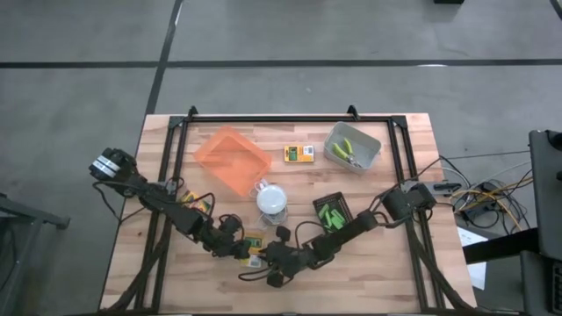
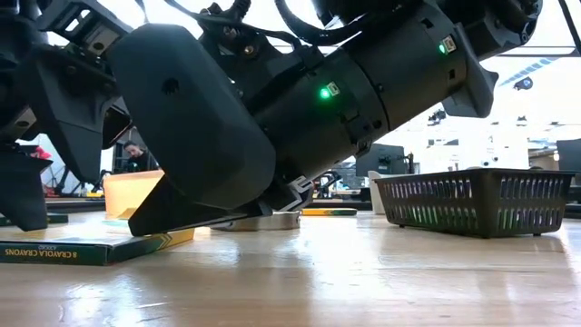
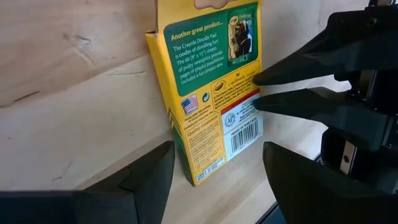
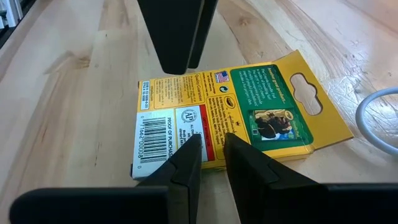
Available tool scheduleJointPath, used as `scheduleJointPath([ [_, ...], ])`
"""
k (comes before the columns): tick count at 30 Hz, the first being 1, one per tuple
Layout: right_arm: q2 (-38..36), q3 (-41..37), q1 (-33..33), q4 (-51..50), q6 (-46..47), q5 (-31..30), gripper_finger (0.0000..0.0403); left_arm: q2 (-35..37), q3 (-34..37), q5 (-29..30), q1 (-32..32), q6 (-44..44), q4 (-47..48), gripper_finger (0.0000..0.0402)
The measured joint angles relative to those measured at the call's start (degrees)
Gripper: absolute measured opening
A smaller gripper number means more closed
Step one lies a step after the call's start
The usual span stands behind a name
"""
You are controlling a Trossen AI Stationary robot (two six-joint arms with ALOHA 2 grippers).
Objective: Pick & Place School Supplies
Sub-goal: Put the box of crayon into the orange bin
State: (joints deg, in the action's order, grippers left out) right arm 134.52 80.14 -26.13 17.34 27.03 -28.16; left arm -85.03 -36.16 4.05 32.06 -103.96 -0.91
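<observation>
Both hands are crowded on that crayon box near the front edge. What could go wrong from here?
1. The left hand stands open astride the crayon box while the right hand presses narrow fingers at its edge; the two could collide.
2. The box lies flat on the table, so the right hand's fingers may slide off its face rather than pinch it.
3. A push could skid it toward the white domed object.

Crayon box (image 3: 214, 93) flat on table (image 1: 404, 272), between both arms' jaws.

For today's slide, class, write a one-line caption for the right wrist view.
Right end effector, fingers narrowly parted, reaches the edge of a yellow-and-green Crayola crayon box lying flat on the wooden table.
</observation>
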Motion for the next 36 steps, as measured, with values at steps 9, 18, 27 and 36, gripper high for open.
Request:
scheduleJointPath([
  [9,0.0,0.0,0.0,-0.5,1.5,0.2,0.0068,0.0,0.2,2.1,-0.5,-1.1,-0.1,0.0250],
  [18,0.0,-0.1,0.0,-1.5,2.3,1.3,0.0068,0.2,6.8,2.4,-0.5,-1.4,-9.5,0.0250],
  [27,-0.1,0.0,0.0,-2.8,2.6,1.5,0.0068,0.0,10.1,3.7,-0.5,-2.3,-17.5,0.0250],
  [36,-0.1,-0.2,0.0,-3.6,2.6,1.7,0.0068,0.0,10.1,3.8,-0.5,-2.5,-17.5,0.0250],
])
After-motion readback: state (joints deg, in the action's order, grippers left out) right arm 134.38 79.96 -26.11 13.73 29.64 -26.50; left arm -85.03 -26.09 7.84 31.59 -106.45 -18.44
